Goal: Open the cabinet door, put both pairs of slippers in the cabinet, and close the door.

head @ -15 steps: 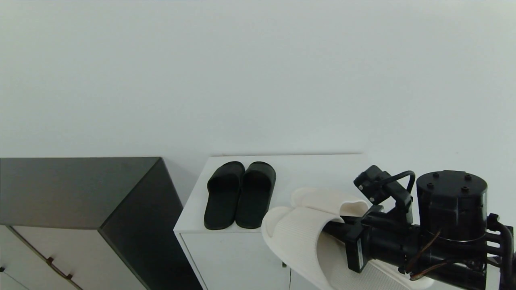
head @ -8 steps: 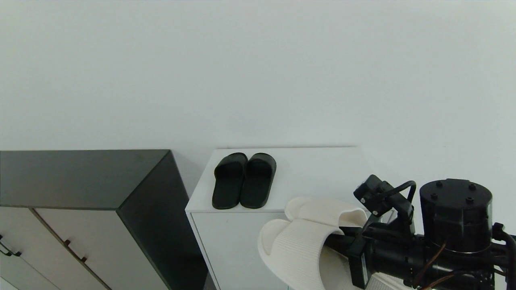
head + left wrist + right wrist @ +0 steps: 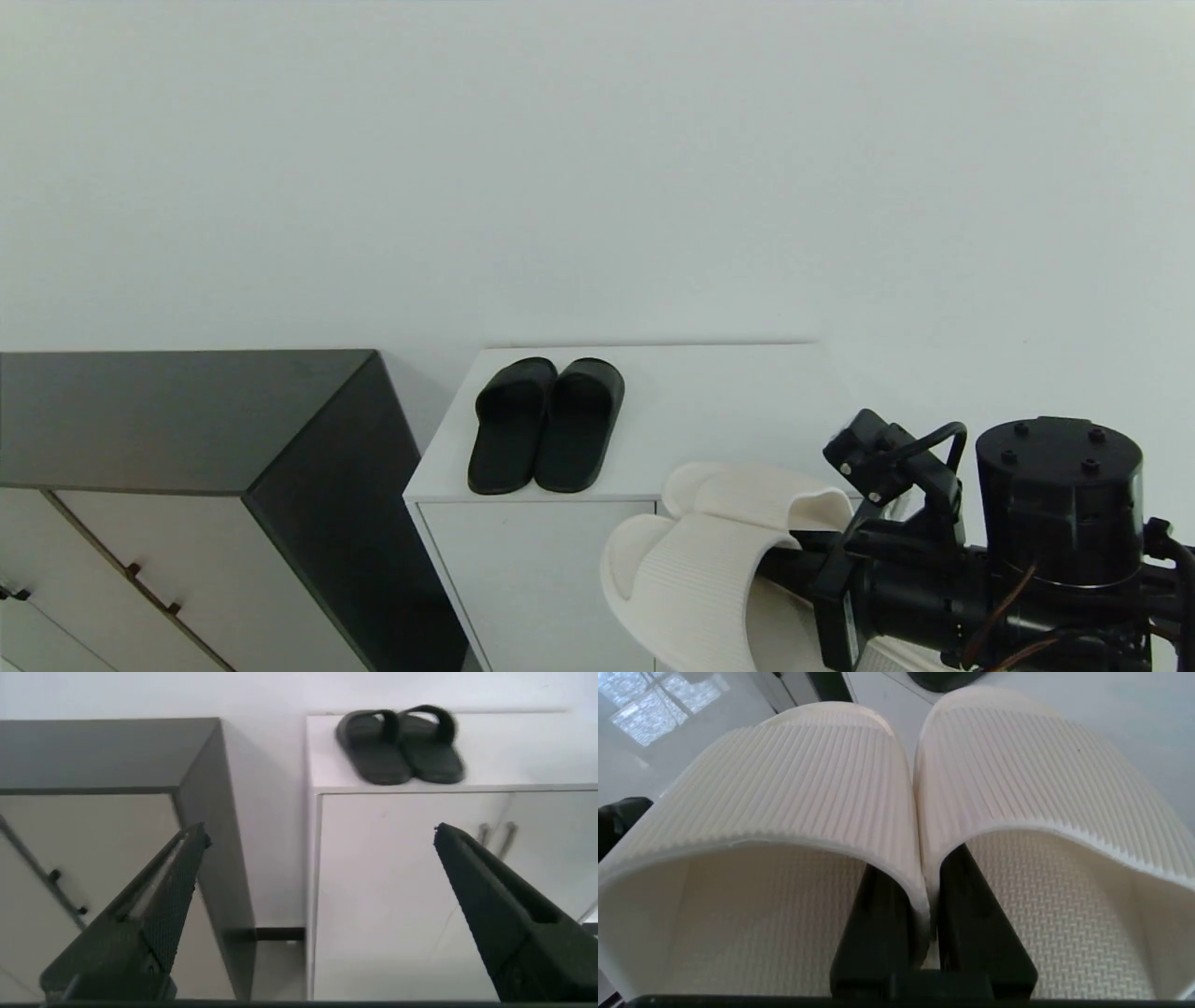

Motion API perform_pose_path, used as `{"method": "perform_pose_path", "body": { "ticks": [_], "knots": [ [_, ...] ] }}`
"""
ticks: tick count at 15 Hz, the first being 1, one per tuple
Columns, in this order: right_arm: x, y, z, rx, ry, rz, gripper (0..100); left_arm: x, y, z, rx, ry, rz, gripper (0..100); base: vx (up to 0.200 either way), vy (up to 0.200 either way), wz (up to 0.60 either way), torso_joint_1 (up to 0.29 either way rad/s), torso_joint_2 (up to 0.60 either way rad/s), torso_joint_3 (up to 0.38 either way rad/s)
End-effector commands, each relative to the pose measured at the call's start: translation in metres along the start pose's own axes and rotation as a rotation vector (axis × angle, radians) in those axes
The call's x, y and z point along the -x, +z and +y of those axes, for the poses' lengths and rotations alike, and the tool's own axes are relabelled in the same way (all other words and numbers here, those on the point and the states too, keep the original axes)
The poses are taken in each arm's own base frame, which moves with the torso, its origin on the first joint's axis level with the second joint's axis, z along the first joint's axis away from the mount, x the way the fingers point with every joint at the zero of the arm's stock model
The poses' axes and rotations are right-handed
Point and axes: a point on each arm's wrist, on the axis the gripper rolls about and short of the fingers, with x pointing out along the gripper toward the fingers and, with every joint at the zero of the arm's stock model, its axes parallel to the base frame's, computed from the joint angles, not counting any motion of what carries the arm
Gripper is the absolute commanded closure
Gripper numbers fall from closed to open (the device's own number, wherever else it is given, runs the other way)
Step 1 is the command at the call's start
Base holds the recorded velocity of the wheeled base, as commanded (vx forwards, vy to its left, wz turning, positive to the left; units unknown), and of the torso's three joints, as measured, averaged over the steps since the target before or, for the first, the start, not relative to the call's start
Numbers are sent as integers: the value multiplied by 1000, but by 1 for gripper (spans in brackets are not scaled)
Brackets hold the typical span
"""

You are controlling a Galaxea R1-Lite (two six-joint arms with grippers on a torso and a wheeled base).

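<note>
In the head view, the black slippers point(image 3: 546, 425) lie side by side on top of the cabinet point(image 3: 728, 401), near its front edge and toward its left end. The white slippers point(image 3: 691, 579) hang in the air just before the cabinet front, low and to the right, carried by the right gripper point(image 3: 780, 560). The cabinet front shows no gap. A dark dresser point(image 3: 187, 420) stands at the cabinet's left.

In the left wrist view, the left gripper point(image 3: 320, 833) is spread wide with nothing between its jaws, and it faces the cabinet front from a little way off. The door point(image 3: 402, 887) sits flush and closed. Its handles point(image 3: 497, 836) are untouched, near the top edge. The black pair point(image 3: 402, 733) rests on the top above.

In the right wrist view, the right gripper point(image 3: 924, 924) is clamped on the white pair point(image 3: 822, 793). One of its fingers point(image 3: 878, 924) sits inside each slipper, and they pinch the two adjoining inner walls together, so both slippers ride as one bundle.

As for progress, no step looks finished. The door is not yet open and neither pair is inside. One pair is in hand and the other waits on top. Opening the door is left, most likely for the free left gripper. After that come stowing the white pair, fetching and stowing the black pair, and shutting the door.
</note>
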Motion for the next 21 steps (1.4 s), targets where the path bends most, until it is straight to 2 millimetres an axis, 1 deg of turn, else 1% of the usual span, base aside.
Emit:
{"method": "perform_pose_path", "body": {
  "ticks": [1,12,21],
  "knots": [
    [0,0,1,1,3,0,100,0,0,0,1,-1,1,0,0,0,0,0,0,0],
    [1,-6,2,2,27,21,100,0,0,0,1,-1,1,0,0,0,0,0,0,0],
    [2,-8,2,3,45,31,100,0,0,0,-1,-1,1,0,0,0,0,-148,328,178]
  ]
}}
